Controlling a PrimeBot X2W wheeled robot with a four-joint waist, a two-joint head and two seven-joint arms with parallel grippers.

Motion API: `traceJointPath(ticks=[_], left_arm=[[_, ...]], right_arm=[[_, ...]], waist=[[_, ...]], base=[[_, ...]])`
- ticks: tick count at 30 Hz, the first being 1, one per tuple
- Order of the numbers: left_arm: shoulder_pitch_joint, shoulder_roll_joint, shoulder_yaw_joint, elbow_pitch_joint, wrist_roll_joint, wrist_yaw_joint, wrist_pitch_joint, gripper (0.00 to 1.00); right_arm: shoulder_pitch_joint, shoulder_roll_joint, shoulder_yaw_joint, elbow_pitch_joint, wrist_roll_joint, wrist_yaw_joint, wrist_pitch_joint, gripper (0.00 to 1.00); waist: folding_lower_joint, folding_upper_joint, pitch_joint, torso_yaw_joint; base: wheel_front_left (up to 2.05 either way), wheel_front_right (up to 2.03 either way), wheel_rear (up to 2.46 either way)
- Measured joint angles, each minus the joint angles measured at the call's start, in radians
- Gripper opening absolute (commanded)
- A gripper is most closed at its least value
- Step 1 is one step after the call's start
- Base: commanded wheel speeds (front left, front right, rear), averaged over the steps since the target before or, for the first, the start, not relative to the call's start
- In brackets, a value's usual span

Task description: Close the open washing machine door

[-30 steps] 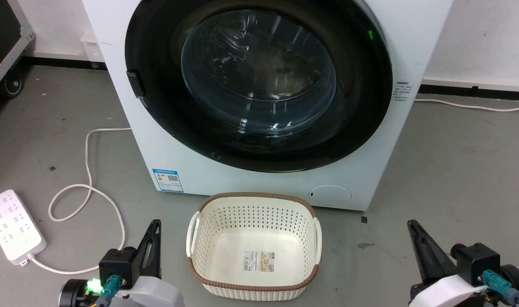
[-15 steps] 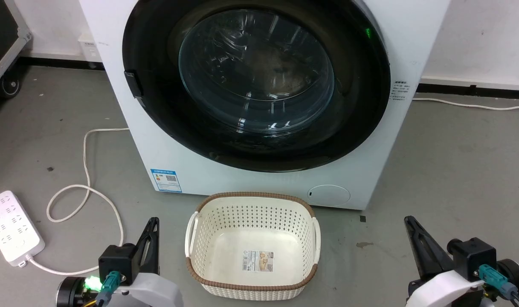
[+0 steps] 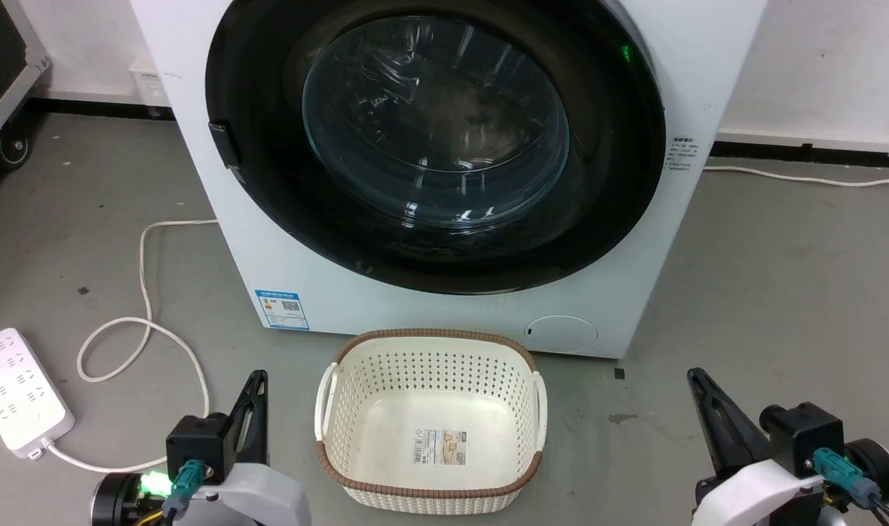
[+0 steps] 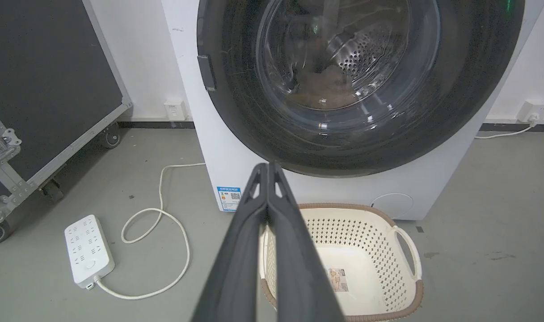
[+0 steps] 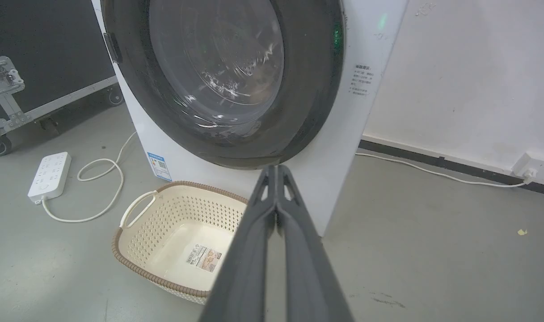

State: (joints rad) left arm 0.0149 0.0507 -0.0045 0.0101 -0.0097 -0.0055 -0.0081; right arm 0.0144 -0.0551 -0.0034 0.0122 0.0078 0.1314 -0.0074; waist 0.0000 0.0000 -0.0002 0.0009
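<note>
The washing machine door lies flat against the front of the white washer, its black rim spanning nearly the washer's whole width and its clear glass bowl bulging in the middle; through the glass the left wrist view shows the perforated steel drum. A small black latch tab sits on the door's left edge, and a green light glows at its upper right. The washer stands at the far edge of the grey floor, against the white wall. Just in front of its bottom edge a cream perforated basket with a brown woven rim rests on the floor, holding nothing but a label on its base. Toward the floor's left edge lie a white power strip and its looped cord, with a black wheeled case behind them. The left gripper hangs low to the left of the basket and the right gripper low to its right, both well apart from the door. On each, the 2 dark fingers are pressed together tip to tip and hold nothing.
</note>
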Motion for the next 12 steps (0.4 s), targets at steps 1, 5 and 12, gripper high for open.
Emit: traceJointPath(ticks=[1,5,12], left_arm=[[0.000,0.000,0.000,-0.002,0.001,0.002,0.001,0.00],[0.000,0.000,0.002,-0.004,0.007,0.003,0.008,0.00],[0.000,0.000,0.003,-0.005,0.008,0.003,0.008,0.00]], right_arm=[[0.000,0.000,0.001,-0.001,0.000,0.000,0.002,0.00],[0.000,0.000,0.003,-0.006,0.000,0.000,0.006,0.00],[0.000,0.000,0.004,-0.007,0.000,0.000,0.006,0.00]], waist=[[0.0000,0.0000,0.000,0.000],[0.0000,0.0000,0.000,-0.001],[0.0000,0.0000,0.000,-0.001]], base=[[0.00,0.00,0.00],[0.00,0.00,0.00],[0.00,0.00,0.00]])
